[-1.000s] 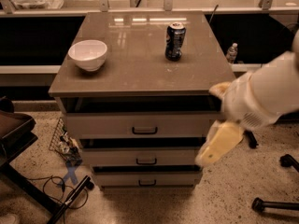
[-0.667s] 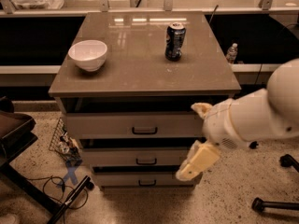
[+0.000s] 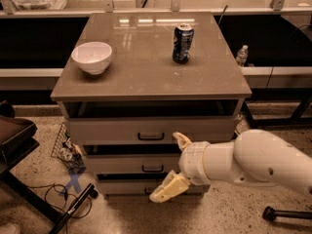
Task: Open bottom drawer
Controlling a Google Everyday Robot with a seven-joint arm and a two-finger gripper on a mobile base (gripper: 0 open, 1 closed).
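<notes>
**Now level with the lower tiers: end effector closing on the bottom drawer**

Change noted: within the last second the arm (image 3: 253, 162) has swept in from the right of the cabinet, leftward and downward. The end effector (image 3: 165, 167) now hangs in front of the lower drawer fronts, its two fingers spread wide, one above the other, holding nothing. The bottom drawer (image 3: 122, 186) lies directly behind and to the left of the lower finger (image 3: 168, 189), and by its front it appears not yet drawn out. The middle drawer (image 3: 117, 164) sits behind the gap between the fingers, and the top drawer (image 3: 107, 129) just above the upper one.

Judgement: this is the approach stage, nearly complete. The grasp and the pull remain to be done.

Not verifiable:
- The bottom drawer's pull handle is almost wholly covered by the lower finger, so contact cannot be confirmed.
- The right-hand part of the bottom and middle fronts is behind the arm.
- The arm is cut off at the right edge.

Well above the end effector, a bowl (image 3: 91, 56) and a can (image 3: 182, 43) stand on the tabletop (image 3: 146, 79), unchanged.
</notes>
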